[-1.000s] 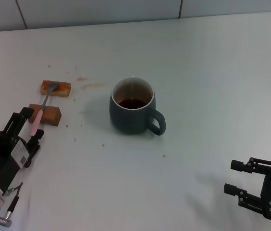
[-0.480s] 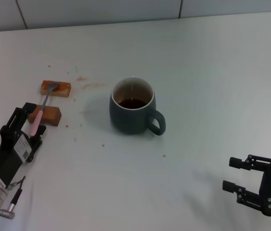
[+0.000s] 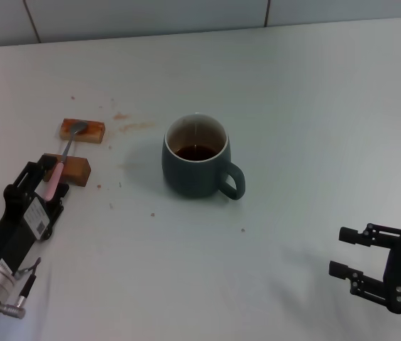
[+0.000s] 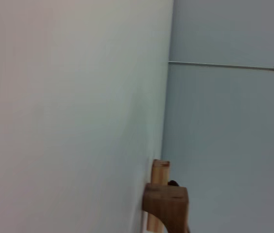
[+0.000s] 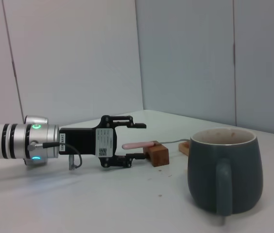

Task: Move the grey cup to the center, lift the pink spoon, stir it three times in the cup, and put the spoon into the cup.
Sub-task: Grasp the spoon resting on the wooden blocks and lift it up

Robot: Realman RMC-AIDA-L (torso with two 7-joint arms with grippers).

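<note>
The grey cup (image 3: 196, 163) stands mid-table with dark liquid inside, its handle turned toward the near right; the right wrist view shows this cup (image 5: 224, 170) close up. The pink spoon (image 3: 56, 170) lies bridged across two wooden blocks, its metal bowl on the far block (image 3: 82, 130). My left gripper (image 3: 51, 177) is open, with its fingers on either side of the handle's near end. In the right wrist view the spoon handle (image 5: 138, 144) pokes between that left gripper's (image 5: 136, 141) spread fingers. My right gripper (image 3: 344, 251) hovers open at the near right, holding nothing.
The near wooden block (image 3: 75, 170) sits just beyond my left fingers; both blocks (image 4: 166, 204) show in the left wrist view. Brown stains and crumbs (image 3: 135, 126) dot the table between blocks and cup. A tiled wall (image 3: 151, 14) runs behind the table.
My left gripper has slid forward toward the spoon, so its fingers now flank the pink handle. The right gripper has drifted slightly higher. Cup and spoon have not moved.
</note>
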